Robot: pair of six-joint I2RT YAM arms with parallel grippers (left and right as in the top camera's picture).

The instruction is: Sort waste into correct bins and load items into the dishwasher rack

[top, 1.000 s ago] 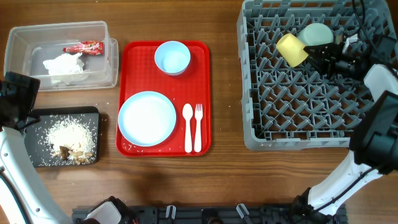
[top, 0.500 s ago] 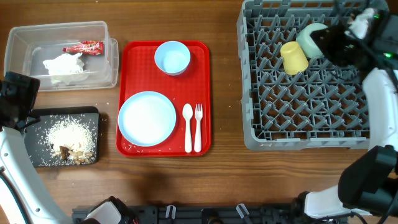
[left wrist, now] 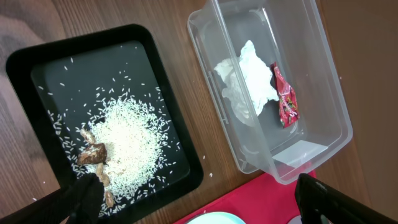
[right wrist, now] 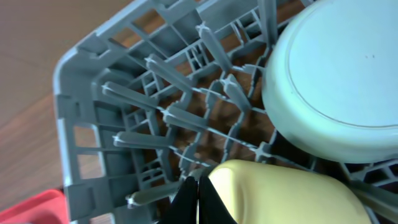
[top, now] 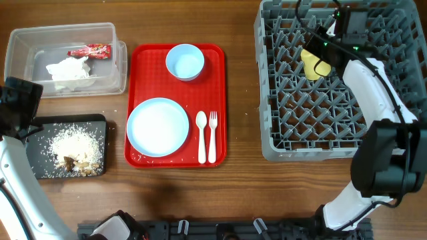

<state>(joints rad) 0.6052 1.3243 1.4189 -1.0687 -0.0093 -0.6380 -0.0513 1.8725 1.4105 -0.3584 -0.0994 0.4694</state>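
Note:
The yellow cup [top: 313,63] lies in the grey dishwasher rack [top: 287,140]. My right gripper [right wrist: 196,194] is shut and empty beside the cup [right wrist: 280,193]. It hovers over the rack's back part [top: 340,27]. The mint-green bowl [right wrist: 336,81] lies upside down beside the cup. The pale-blue plate [top: 158,127], pale-blue bowl [top: 185,61], spoon [top: 201,137] and fork [top: 213,137] lie on the red tray [top: 217,80]. The napkin [top: 67,69] and red wrapper [top: 89,51] are in the clear tub [top: 20,47]. My left gripper [left wrist: 199,208] is open above the black tray [left wrist: 168,99].
Rice and brown scraps [top: 75,150] lie in the black tray [top: 100,143] at the front left. The rack fills the right side of the table. Bare wood shows between the red tray and the rack.
My right arm has shifted a little to the left at the rack's back, over the cup. The mint-green bowl is now hidden under it in the overhead view. The left arm has not moved.

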